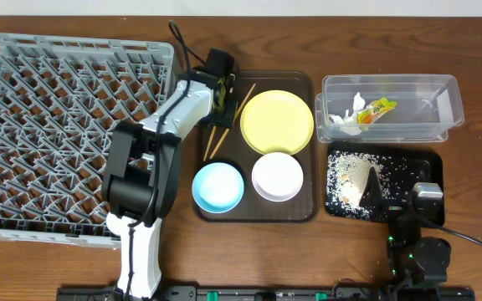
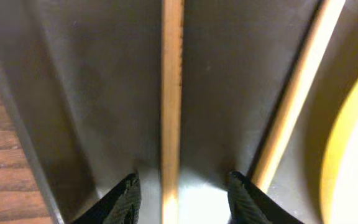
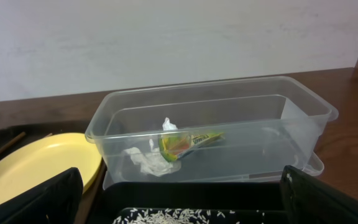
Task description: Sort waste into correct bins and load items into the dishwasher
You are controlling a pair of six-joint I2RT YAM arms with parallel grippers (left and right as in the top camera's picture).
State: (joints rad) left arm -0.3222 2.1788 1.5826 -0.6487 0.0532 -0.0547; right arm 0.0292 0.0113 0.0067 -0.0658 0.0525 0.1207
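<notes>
My left gripper [image 1: 222,94] is open low over the brown tray [image 1: 299,213], its fingers [image 2: 182,198] straddling one wooden chopstick [image 2: 171,106]; the second chopstick [image 2: 294,93] lies just right of it. The yellow plate [image 1: 277,121], light-blue bowl [image 1: 218,186] and white bowl [image 1: 277,176] sit on that tray. The grey dish rack [image 1: 57,134] is on the left. The snack wrapper [image 1: 376,109] and white paper [image 3: 148,163] lie in the clear tub [image 1: 442,104]. Rice crumbs [image 1: 350,177] lie in the black tray [image 1: 429,163]. My right gripper [image 3: 182,196] is open and empty at the black tray's near edge.
The brown wooden table [image 1: 475,50] runs to a pale wall at the back. The left arm's black and white links [image 1: 149,167] reach over the rack's right edge. The right arm's base [image 1: 421,251] sits at the front right.
</notes>
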